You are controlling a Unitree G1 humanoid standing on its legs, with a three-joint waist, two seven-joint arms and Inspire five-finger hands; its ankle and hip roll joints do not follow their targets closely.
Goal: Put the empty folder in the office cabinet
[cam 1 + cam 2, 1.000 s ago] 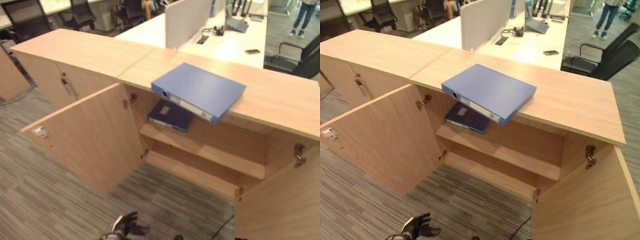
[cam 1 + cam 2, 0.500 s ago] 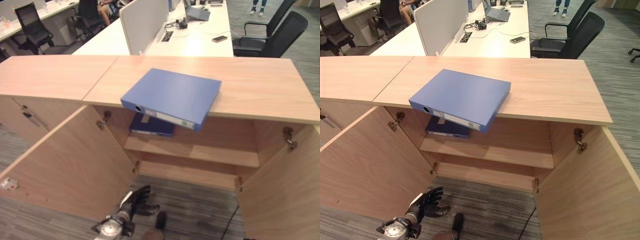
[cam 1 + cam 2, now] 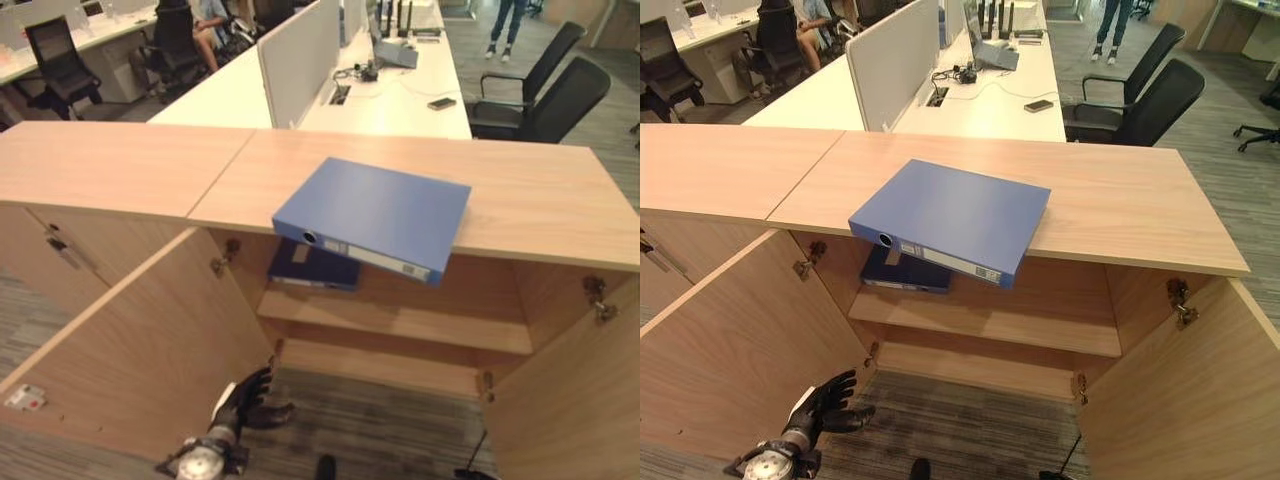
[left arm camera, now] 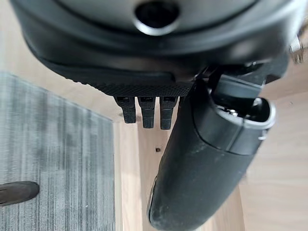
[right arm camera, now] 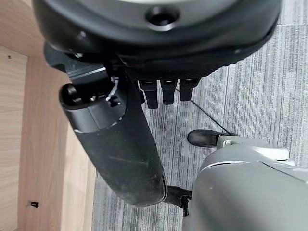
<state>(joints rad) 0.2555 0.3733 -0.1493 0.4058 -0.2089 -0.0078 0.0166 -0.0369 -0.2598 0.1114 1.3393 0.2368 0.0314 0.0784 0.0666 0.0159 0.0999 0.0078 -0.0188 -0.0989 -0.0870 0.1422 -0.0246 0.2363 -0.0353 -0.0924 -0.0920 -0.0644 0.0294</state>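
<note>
A light blue folder (image 3: 375, 215) lies flat on the wooden cabinet top (image 3: 540, 205), its near spine edge jutting out over the open compartment. Inside, a darker blue folder (image 3: 312, 268) rests on the upper shelf (image 3: 420, 325). My left hand (image 3: 245, 395) hangs low by the floor in front of the left door, fingers straight and spread, holding nothing. My right hand (image 5: 120, 144) shows in its wrist view over the carpet, relaxed and holding nothing. Both hands are well below the folder and apart from it.
The cabinet's left door (image 3: 140, 350) and right door (image 3: 570, 400) swing out towards me, flanking the opening. Behind the cabinet stand a white desk (image 3: 400, 95) with a divider, black office chairs (image 3: 560, 100) and people farther back.
The whole picture has shifted, so the camera moved and now faces the cabinet more squarely. The folder lies where it was. My left hand stays low by the left door.
</note>
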